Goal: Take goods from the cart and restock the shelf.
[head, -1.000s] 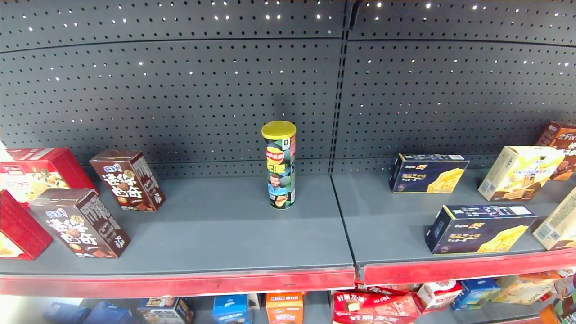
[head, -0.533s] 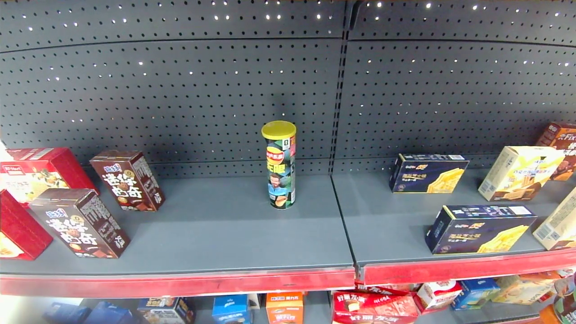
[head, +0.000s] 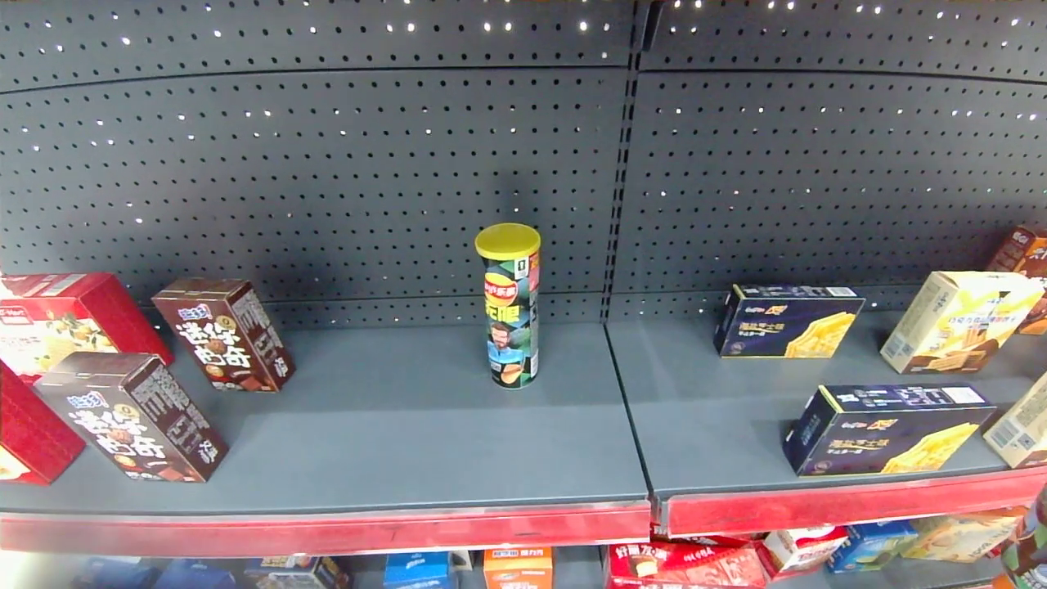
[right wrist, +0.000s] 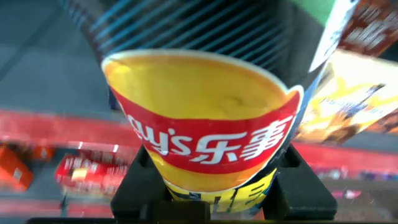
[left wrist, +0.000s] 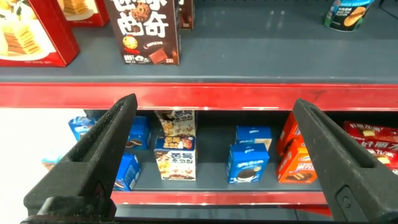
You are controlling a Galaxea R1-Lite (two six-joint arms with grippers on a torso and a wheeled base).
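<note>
The yellow-and-red printed cylindrical chip can [right wrist: 211, 118] was clamped between the closed jaws of the right gripper [right wrist: 217, 186], in front of the grey metal shelf [head: 393, 433]. By judgement, the can was to be kept upright, lifted over the red front lip [head: 327, 528], seated on bare deck beside the standing yellow-lidded cardboard chip can [head: 508, 304], and only then released. The left gripper [left wrist: 214, 102] was held spread wide and empty, facing the lip. Brown cardboard boxes [head: 222, 334] and dark blue cardboard boxes [head: 788, 320] bounded the free space.
</note>
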